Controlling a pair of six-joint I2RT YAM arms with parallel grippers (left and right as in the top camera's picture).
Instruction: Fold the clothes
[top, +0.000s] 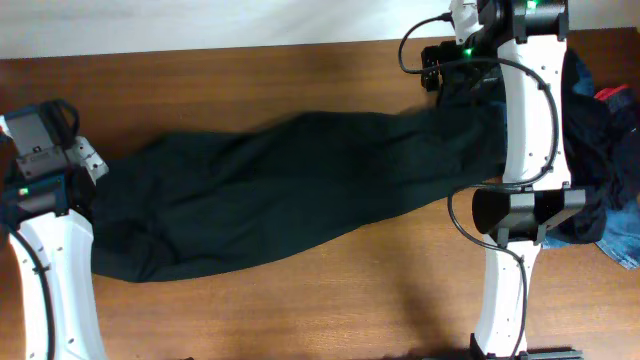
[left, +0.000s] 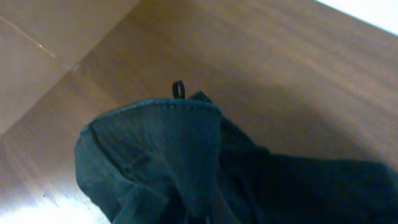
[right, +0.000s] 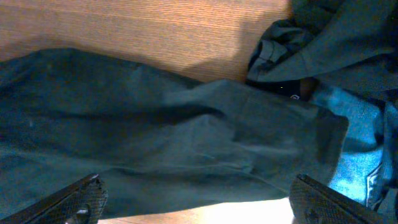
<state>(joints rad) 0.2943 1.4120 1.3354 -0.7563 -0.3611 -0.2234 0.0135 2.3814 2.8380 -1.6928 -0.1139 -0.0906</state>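
Note:
Long dark trousers (top: 290, 190) lie stretched across the wooden table from lower left to upper right. My left gripper (top: 90, 170) is shut on their left end. In the left wrist view that end (left: 155, 149) bunches up over the fingers and hides them, and a small belt loop (left: 178, 89) sticks up from its hem. My right gripper (right: 205, 205) stands open over the trousers' right end (right: 186, 124), with its two black fingertips (right: 74, 202) wide apart and nothing between them. In the overhead view it is at the upper right (top: 445, 70).
More clothes are piled at the table's right edge: dark fabric (top: 600, 150), blue denim (top: 625, 240) and a red piece (top: 612, 94). The denim (right: 354, 137) and a dark garment (right: 336, 37) lie right beside the trousers' end. Bare wood (top: 300, 310) runs along the front.

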